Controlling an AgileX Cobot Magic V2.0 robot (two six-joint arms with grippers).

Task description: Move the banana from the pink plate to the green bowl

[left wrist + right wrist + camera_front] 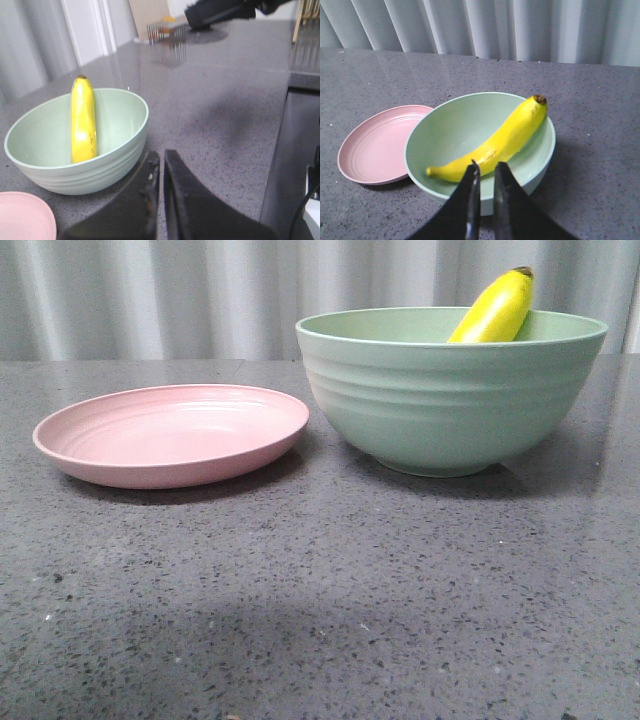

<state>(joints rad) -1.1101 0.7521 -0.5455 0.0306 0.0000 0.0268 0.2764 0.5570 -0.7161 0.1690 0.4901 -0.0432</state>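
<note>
bench (pixel 320 600): grey speckled, bare in front, carries plate and bowl.
plate (pixel 172 433): pink, nothing on it, sits just left of the bowl, rims near but apart.
bowl (pixel 450 390): green, deep, upright.
banana (pixel 492 144): lies inside the bowl, one end low on the floor, dark tip propped on the rim and sticking above it in the front view (pixel 497 308).
task state: looks done, banana is off the plate and in the bowl.
risk: tip leans on the rim, so a knock from an arm pulling away could tip the banana out or shove the bowl; right fingers hang closest.
right fingers (pixel 486 172): nearly pressed together, thin gap, grasping nothing, over the bowl's near rim, contact with banana unclear.
left fingers (pixel 161 162): drawn together, empty, beside the bowl, apart from it.
</note>
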